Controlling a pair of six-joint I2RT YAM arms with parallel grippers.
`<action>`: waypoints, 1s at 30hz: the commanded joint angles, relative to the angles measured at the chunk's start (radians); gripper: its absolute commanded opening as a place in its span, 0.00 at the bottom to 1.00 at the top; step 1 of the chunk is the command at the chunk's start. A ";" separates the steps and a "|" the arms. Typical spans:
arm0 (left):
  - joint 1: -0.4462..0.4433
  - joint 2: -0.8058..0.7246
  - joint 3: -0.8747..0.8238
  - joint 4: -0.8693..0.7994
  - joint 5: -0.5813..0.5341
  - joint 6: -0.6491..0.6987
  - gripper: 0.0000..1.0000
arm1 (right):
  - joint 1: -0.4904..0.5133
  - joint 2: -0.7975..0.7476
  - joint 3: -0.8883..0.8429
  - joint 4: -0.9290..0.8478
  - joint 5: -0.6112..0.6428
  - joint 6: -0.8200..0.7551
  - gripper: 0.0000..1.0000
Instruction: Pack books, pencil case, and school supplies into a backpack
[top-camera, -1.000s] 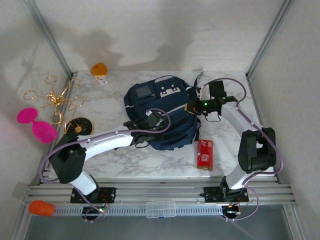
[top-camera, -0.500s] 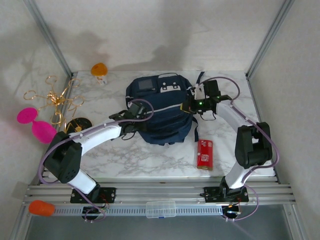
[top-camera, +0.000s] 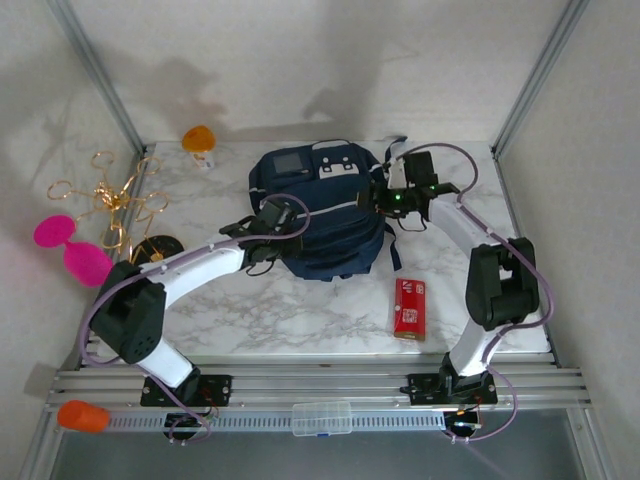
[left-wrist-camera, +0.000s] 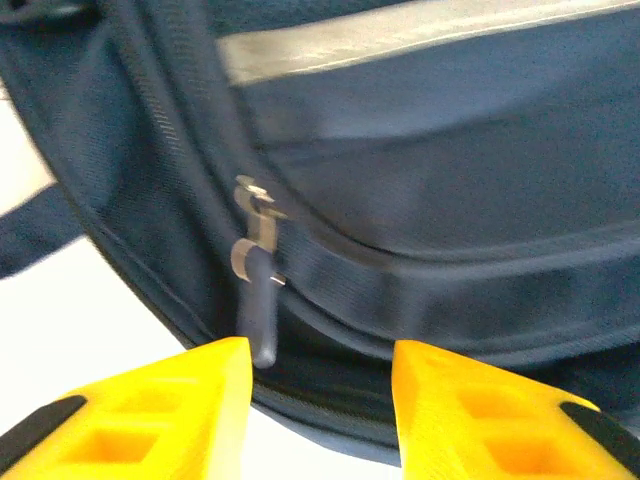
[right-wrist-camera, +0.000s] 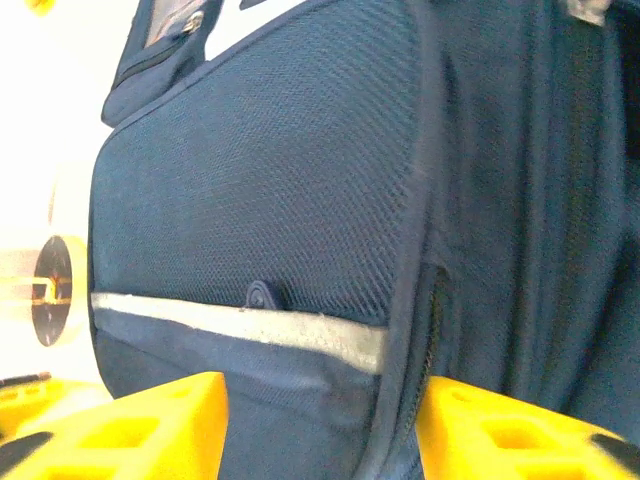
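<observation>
white marble table (top-camera: 300, 320), pale walls (top-camera: 300, 60), backpack (top-camera: 325, 225) mid-table, red box (top-camera: 409, 308) right front

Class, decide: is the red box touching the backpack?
Apart. The top external view shows bare marble between the red box and the backpack.

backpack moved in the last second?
Yes. The backpack has slid toward the back of the table, away from the red box, which stayed put; the gap between them is wider.

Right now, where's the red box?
Top view: the red box lies flat on the table's right side, apart from the backpack, toward the near edge.
</observation>
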 joint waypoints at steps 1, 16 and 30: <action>-0.084 -0.075 0.035 -0.019 0.036 -0.096 0.44 | -0.026 -0.143 -0.087 -0.047 0.096 0.054 0.66; -0.433 0.217 0.131 0.354 0.040 -0.487 0.60 | -0.084 -0.653 -0.650 -0.230 0.301 0.322 0.92; -0.435 0.488 0.273 0.524 0.111 -0.572 0.46 | -0.138 -0.576 -0.779 -0.076 0.253 0.321 0.98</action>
